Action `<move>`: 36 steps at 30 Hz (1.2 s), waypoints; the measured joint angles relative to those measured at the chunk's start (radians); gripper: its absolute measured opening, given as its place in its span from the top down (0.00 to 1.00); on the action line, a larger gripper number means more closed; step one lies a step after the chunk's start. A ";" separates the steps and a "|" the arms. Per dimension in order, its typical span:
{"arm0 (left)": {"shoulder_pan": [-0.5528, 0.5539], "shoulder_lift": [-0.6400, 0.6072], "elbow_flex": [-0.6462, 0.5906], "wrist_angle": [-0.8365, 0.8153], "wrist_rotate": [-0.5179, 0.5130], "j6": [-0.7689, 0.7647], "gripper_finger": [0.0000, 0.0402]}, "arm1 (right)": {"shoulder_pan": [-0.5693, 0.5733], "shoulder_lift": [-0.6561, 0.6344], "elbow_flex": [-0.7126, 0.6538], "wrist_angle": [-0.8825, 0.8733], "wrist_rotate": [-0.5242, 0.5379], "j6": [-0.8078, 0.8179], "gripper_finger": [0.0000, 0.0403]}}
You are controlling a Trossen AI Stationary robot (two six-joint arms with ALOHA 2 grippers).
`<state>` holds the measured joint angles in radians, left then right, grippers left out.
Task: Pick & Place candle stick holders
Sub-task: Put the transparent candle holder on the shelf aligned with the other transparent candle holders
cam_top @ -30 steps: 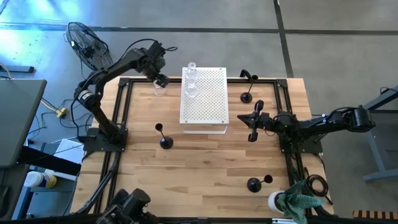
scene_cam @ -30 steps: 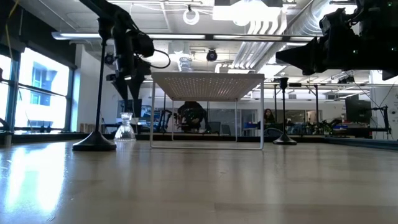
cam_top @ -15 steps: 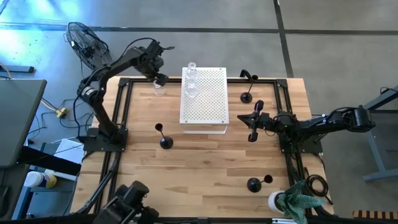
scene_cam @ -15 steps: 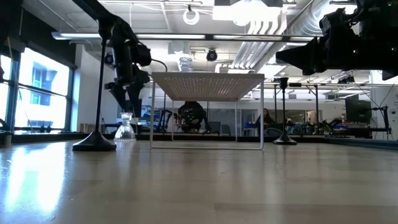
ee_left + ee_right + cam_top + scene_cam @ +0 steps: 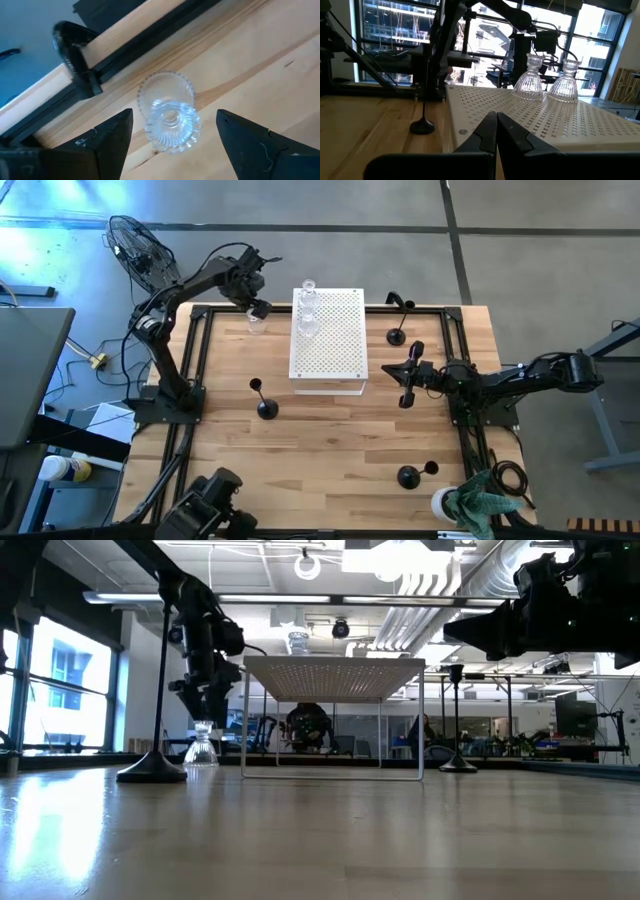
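Wooden tabletop near its far edge, just beside the white perforated board (image 5: 328, 335), carries a clear glass holder (image 5: 169, 118) under the left gripper (image 5: 170, 132), fingers spread either side; probably light, slick, breakable, best pinched at its narrow waist.

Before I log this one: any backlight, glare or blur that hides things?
Low view: bright windows leave the left gripper a silhouette; sheen on the table. Left wrist view: glass holder sharp, the black clamp behind it soft. Right wrist view: window backlight, two glass holders on the board readable.
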<state>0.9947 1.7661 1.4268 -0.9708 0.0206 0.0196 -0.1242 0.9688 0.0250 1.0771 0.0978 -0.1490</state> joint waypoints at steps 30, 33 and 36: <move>0.000 0.000 -0.056 0.003 -0.012 0.009 0.55 | 0.000 0.000 0.000 -0.002 0.000 0.000 1.00; 0.000 -0.002 -0.006 -0.048 -0.012 0.009 0.55 | 0.000 0.000 0.000 -0.002 0.001 0.000 1.00; -0.004 -0.020 0.046 -0.119 -0.012 0.009 0.55 | 0.000 0.000 0.000 -0.002 0.001 -0.001 1.00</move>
<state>0.9907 1.7465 1.4727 -1.0899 0.0090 0.0288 -0.1242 0.9691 0.0250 1.0748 0.0985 -0.1497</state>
